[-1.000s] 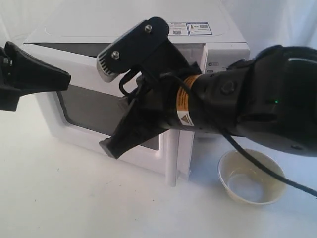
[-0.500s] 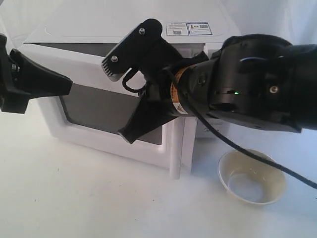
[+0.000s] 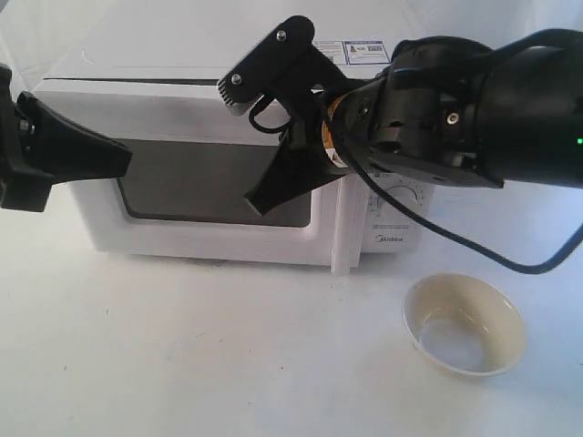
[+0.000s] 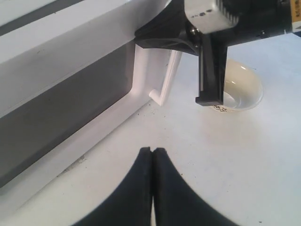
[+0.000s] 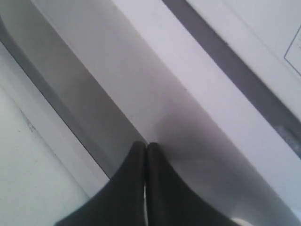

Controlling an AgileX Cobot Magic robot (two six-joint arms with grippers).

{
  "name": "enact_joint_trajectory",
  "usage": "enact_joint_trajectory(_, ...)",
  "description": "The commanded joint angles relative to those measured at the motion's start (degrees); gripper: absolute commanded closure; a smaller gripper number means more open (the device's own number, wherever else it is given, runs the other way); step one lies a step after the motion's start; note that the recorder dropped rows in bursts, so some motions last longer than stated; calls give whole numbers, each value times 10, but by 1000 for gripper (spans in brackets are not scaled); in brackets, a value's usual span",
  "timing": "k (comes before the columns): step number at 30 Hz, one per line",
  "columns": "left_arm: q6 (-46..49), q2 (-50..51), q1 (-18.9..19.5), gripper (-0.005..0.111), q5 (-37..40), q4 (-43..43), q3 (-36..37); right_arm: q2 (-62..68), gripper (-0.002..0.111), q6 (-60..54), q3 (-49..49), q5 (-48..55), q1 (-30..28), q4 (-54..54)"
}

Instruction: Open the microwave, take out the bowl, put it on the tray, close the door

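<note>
The white microwave (image 3: 182, 45) stands at the back with its door (image 3: 219, 238) slightly ajar, and the bar handle (image 3: 342, 228) is beside the knob panel. My right gripper (image 3: 258, 202) is shut and empty, its tips against the door's dark window (image 5: 70, 84); in the right wrist view the gripper (image 5: 145, 143) touches the door (image 5: 197, 136). My left gripper (image 3: 126, 157) is shut and empty, and hangs apart in front of the door's left end. In the left wrist view the gripper (image 4: 153, 149) hovers over the white surface. The cream bowl (image 3: 465, 323) sits upright in front of the microwave's right end, also seen as the bowl (image 4: 247, 87). No separate tray is distinguishable.
The white surface (image 3: 228, 364) runs in front of the microwave. The right arm's cable (image 3: 474, 250) loops down over the control panel toward the bowl. Stickers (image 3: 364, 51) lie on the microwave's top.
The door swung from wider ajar to nearly closed, with my right gripper moving back with it against the window. The left gripper and the bowl barely moved.
</note>
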Motion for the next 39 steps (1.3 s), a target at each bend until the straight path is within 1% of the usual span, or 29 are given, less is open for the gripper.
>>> enact_joint_trajectory(1, -4, -5, -3, 107, 10, -4, 2, 8, 108, 3, -19, -1, -21, -23)
enact_joint_trajectory(5, -4, -5, -3, 107, 10, -4, 2, 9, 108, 3, -29, 0, -37, -21)
enact_joint_trajectory(14, -4, -5, -3, 107, 11, -4, 2, 21, 108, 3, -35, -5, -49, -21)
enact_joint_trajectory(21, -4, -5, -3, 107, 26, -4, 2, 23, 108, 7, -37, -15, -49, -19)
enact_joint_trajectory(23, -4, -5, -3, 107, 26, -3, 2, 19, 108, 20, -37, -12, -48, -4)
enact_joint_trajectory(27, -4, -5, -3, 107, 26, -3, 2, -14, 108, 17, -31, -8, -30, 54)
enact_joint_trajectory(33, -4, -5, -3, 107, 33, -4, 2, -95, 108, 17, 11, -27, 15, 57)
enact_joint_trajectory(39, -4, -5, -3, 107, 30, -4, 2, -155, 108, 36, 25, -5, 26, 88)
